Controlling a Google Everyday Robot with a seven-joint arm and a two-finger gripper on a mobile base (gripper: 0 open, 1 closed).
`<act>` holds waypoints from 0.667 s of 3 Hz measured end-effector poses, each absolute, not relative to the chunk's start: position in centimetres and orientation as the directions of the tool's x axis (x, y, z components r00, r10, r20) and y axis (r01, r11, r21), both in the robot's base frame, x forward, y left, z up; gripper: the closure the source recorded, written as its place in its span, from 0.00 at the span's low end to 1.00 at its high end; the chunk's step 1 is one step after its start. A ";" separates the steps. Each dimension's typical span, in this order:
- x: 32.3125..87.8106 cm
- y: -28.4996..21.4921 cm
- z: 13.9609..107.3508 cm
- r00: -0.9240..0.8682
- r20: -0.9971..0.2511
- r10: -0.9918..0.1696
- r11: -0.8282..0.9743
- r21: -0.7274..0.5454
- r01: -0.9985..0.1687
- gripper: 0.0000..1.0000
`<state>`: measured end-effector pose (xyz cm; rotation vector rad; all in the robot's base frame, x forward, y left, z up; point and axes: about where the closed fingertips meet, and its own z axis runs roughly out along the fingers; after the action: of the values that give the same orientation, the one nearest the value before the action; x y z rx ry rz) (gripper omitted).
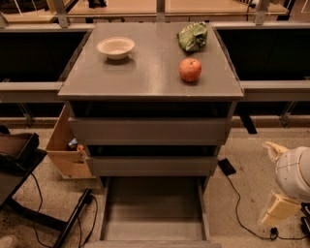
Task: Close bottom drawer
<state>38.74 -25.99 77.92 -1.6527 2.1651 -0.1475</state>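
In the camera view, the bowl (116, 47) sat upper left on the cabinet (150, 85) top, with a green bag (193, 37) and an apple (190, 69) to its right. A cardboard box (65, 154) at left held small items I could not identify. The bottom drawer (152, 215) stood pulled out at bottom centre, its grey tray floor showing. The gripper (280, 194) hung at the lower right edge, well apart from the drawer; it was open. The arm's (296, 170) white rounded end and the gripper's cream fingers showed, low over the floor.

Speckled floor (252, 160), cardboard box (65, 152) left, wooden tabletop (126, 7) behind, warm light.
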 end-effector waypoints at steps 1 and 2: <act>38.7 -26.0 78.0 -0.212 -0.256 -0.943 0.290 -0.323 -0.901 0.00; 38.8 -25.5 76.6 -0.208 -0.272 -0.940 0.296 -0.339 -0.893 0.00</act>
<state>38.79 -25.49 76.58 -1.6379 2.1482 -0.1488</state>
